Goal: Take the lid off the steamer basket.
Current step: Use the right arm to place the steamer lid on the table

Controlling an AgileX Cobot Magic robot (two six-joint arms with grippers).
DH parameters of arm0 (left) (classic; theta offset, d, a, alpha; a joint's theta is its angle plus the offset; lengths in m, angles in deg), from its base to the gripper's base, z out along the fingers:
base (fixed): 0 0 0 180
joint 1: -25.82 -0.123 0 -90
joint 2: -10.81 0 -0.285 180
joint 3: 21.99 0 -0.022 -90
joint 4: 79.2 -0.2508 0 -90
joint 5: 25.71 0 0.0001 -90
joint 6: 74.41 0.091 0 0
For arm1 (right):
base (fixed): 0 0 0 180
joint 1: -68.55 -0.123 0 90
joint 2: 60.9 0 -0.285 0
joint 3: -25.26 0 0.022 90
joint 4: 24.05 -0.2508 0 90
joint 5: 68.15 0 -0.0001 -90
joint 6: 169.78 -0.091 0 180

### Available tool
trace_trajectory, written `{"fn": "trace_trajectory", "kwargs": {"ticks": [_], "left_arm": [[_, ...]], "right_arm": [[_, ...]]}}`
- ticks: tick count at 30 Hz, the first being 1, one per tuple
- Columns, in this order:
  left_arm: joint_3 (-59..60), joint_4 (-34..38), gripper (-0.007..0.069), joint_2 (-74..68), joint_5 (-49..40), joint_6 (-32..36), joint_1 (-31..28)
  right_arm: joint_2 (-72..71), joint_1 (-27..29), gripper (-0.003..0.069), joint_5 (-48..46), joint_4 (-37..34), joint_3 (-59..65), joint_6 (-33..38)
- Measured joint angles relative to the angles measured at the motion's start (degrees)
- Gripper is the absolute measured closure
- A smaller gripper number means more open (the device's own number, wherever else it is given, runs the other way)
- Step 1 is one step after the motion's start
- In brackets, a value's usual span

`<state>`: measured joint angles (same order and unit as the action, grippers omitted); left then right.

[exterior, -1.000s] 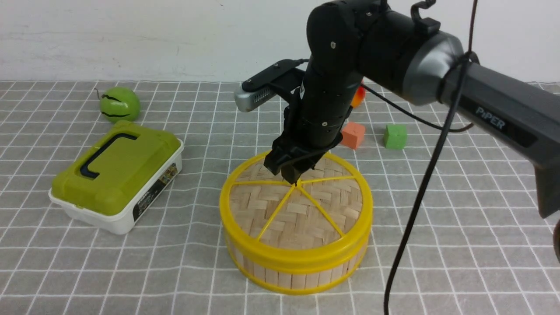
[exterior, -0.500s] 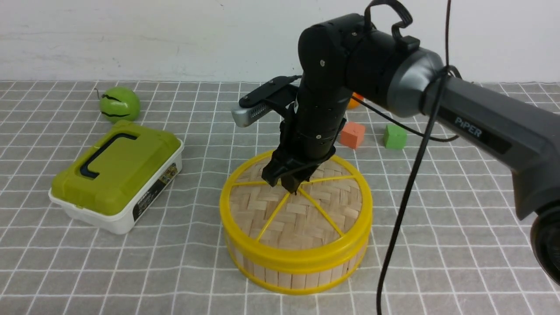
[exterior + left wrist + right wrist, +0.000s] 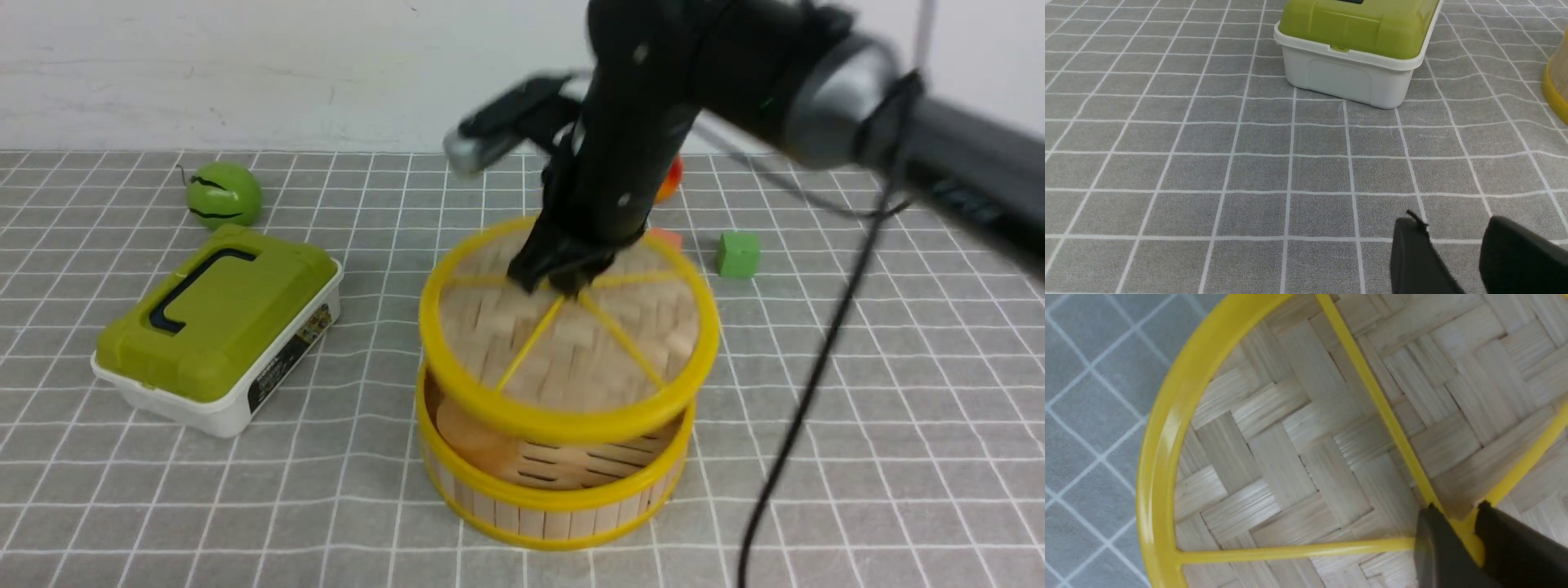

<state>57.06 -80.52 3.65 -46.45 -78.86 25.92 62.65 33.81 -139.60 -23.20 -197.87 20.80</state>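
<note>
lid (image 3: 571,359) hangs pinched under right end effector (image 3: 563,287), above steamer basket (image 3: 555,500).

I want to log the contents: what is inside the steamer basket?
A tan rounded item lies on the slotted floor of the steamer basket. The raised lid hides the back part.

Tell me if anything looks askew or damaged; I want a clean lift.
Nothing stands out. The right pincer grips the lid at its centre, above the basket, a gap showing on the near side. No spill or breakage.
</note>
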Motion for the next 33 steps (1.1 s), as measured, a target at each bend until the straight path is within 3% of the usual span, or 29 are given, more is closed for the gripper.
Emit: {"fn": "trace_trajectory", "kwargs": {"ticks": [8, 12, 17, 24, 33], "left_arm": [[0.0, 0.0, 0.0386, 0.0, 0.0, 0.0, 0.0], [0.0, 0.0, 0.0386, 0.0, 0.0, 0.0, 0.0], [0.0, 0.0, 0.0386, 0.0, 0.0, 0.0, 0.0], [0.0, 0.0, 0.0386, 0.0, 0.0, 0.0, 0.0], [0.0, 0.0, 0.0386, 0.0, 0.0, 0.0, 0.0]], "right_arm": [[-18.9, 9.0, 0.0582, 0.0, 2.6, 6.1, -2.6], [-27.7, 18.0, 0.0582, -0.5, 3.8, 19.7, -3.8], [-29.7, 24.4, 0.0582, 3.1, 2.4, 35.2, -4.1], [-25.3, 28.1, 0.0582, 18.7, -0.9, 49.5, -4.1], [-15.6, 28.4, 0.0582, 32.0, -2.6, 51.0, -4.1]]}}
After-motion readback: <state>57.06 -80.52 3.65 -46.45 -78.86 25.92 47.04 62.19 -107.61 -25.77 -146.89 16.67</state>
